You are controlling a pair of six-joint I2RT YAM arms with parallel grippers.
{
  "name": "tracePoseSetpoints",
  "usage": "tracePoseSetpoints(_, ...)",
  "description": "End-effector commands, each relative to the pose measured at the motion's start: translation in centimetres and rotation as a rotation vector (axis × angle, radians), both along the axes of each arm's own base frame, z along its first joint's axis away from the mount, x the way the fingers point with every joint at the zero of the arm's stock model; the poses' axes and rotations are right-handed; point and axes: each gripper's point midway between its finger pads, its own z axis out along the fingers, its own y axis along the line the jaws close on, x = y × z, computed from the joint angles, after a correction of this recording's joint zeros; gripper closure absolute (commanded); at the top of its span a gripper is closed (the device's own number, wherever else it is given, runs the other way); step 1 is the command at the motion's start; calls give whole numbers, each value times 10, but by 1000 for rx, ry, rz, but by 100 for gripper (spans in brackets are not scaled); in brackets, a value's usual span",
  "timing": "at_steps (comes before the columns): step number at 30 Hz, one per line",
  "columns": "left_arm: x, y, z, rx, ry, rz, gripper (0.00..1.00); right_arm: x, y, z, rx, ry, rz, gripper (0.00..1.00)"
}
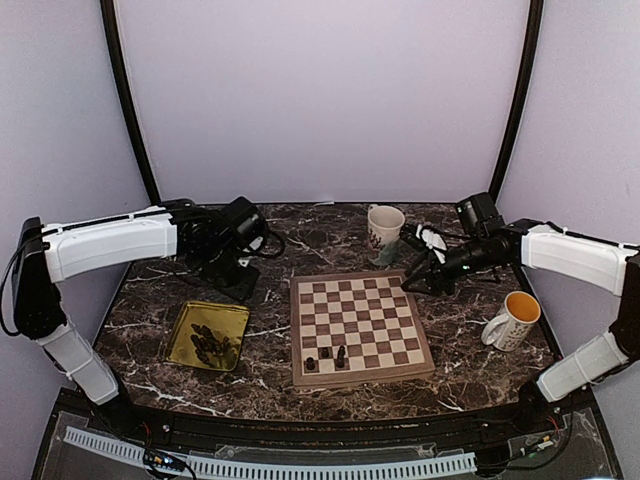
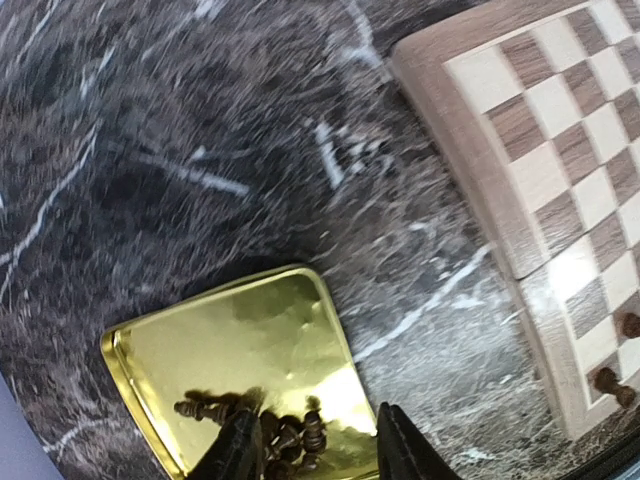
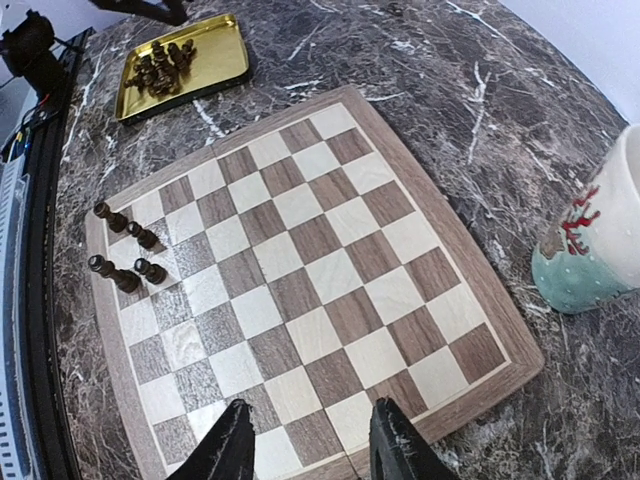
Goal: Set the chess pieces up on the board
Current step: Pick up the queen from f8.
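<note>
The wooden board [image 1: 360, 320] lies mid-table with several dark chess pieces [image 3: 125, 250] standing near its front left corner, also seen from above [image 1: 327, 357]. More chess pieces [image 1: 210, 346] lie heaped in a gold tray [image 1: 190, 322]. My left gripper [image 1: 232, 275] hangs behind the tray, open. In the left wrist view its fingertips [image 2: 240, 450] frame the heap [image 2: 290, 435] below, and nothing is held between them [image 2: 315, 455]. My right gripper [image 1: 418, 280] hovers over the board's far right corner, open and holding nothing [image 3: 315, 445].
A patterned white mug [image 1: 385, 224] stands behind the board, close to my right gripper, and shows in the right wrist view [image 3: 600, 240]. A white mug with an orange inside [image 1: 513, 320] stands right of the board. The marble table's front edge [image 1: 300, 410] runs below.
</note>
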Motion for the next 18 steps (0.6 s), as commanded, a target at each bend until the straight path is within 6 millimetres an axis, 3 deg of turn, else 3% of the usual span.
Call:
tracePoseSetpoints(1,3,41,6,-54,-28,163,57,-33,33,22,4,-66,156,59)
tracePoseSetpoints(6,39,79,15,-89,-102,226,49,-70,70,9,-121,-76,316,57)
tracePoseSetpoints(9,65,89,17,-106,-161,220,49,-83,88,-4,-201,-73,376,56)
tracePoseSetpoints(14,95,104,3,-94,-219,232,49,-98,111,-15,-294,-74,456,55)
tracePoseSetpoints(18,102,110,-12,-99,-203,240,51,-105,121,-34,-367,-61,503,56)
